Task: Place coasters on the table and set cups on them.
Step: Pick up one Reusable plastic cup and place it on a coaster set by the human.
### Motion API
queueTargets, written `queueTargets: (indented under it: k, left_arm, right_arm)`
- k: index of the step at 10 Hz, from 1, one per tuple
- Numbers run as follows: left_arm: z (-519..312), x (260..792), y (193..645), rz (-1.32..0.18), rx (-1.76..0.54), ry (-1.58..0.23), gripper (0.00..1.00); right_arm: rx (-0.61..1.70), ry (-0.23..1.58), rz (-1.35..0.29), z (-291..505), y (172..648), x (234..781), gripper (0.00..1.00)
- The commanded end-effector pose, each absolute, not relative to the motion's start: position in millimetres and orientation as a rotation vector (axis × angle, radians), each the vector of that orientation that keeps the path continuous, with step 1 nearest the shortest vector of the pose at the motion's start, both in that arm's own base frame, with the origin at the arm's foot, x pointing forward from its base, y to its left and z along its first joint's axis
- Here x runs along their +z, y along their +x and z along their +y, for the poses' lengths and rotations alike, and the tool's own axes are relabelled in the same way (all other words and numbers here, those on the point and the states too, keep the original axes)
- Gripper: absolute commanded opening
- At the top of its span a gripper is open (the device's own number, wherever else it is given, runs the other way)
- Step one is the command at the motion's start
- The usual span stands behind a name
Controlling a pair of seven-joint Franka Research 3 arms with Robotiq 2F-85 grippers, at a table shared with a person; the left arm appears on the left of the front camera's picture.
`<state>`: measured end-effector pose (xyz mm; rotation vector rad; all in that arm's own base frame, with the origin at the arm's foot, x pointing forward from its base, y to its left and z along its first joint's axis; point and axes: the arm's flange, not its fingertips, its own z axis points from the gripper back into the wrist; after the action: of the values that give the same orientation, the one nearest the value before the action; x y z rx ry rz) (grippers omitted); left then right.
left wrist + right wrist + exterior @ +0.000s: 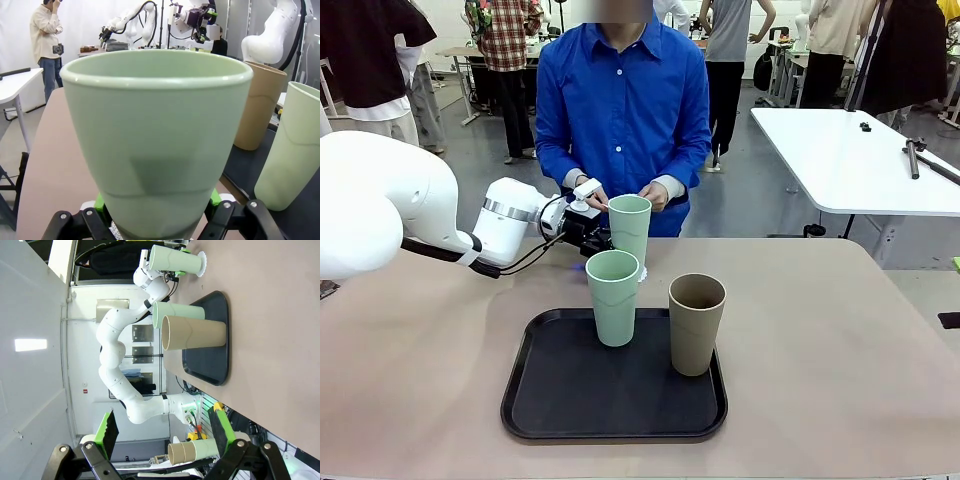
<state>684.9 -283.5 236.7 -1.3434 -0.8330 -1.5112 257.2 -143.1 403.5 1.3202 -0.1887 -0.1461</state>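
Beyond the black tray [550, 395], the far mint cup [629, 222], clamped by the left claw [610, 245], could be dragged off its coaster [202, 262] on release; the right claw [165, 435] is spread apart.

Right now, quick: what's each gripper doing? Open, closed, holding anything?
Left gripper: shut on the mint green cup, which stands on a coaster.
Right gripper: open, holding nothing.

A grey floor [748, 205] is seen across the room, a white table [840, 160] is set at the right, further desks [457, 53] are ranged far back, and a white wall [85, 25] is seen beyond.
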Motion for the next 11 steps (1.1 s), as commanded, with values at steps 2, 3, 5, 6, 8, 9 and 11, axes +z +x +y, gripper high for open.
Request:
queueTargets:
  k: [2, 3, 5, 6, 8, 9, 11]
  left_arm:
    - [-282, 242, 688, -0.832, -1.531, -1.322, 0.83]
    - [-282, 241, 688, -0.829, -1.528, -1.321, 0.83]
    - [-282, 238, 691, -0.813, -1.52, -1.322, 0.83]
    - [-280, 236, 691, -0.813, -1.515, -1.324, 0.83]
    - [-279, 232, 693, -0.815, -1.507, -1.324, 0.83]
    - [-279, 232, 694, -0.814, -1.509, -1.329, 0.83]
    - [-279, 229, 695, -0.818, -1.514, -1.334, 0.83]
  right_arm:
    - [-0.151, 1.334, -0.194, -143, 259, 405, 1.0]
    - [-0.151, 1.334, -0.194, -143, 259, 405, 1.0]
    - [-0.151, 1.334, -0.194, -143, 259, 405, 1.0]
    - [-0.151, 1.334, -0.194, -143, 259, 405, 1.0]
    - [-0.151, 1.334, -0.194, -143, 259, 405, 1.0]
    - [-0.151, 1.334, -0.194, -143, 259, 405, 1.0]
    - [-0.151, 1.334, -0.194, -143, 259, 405, 1.0]
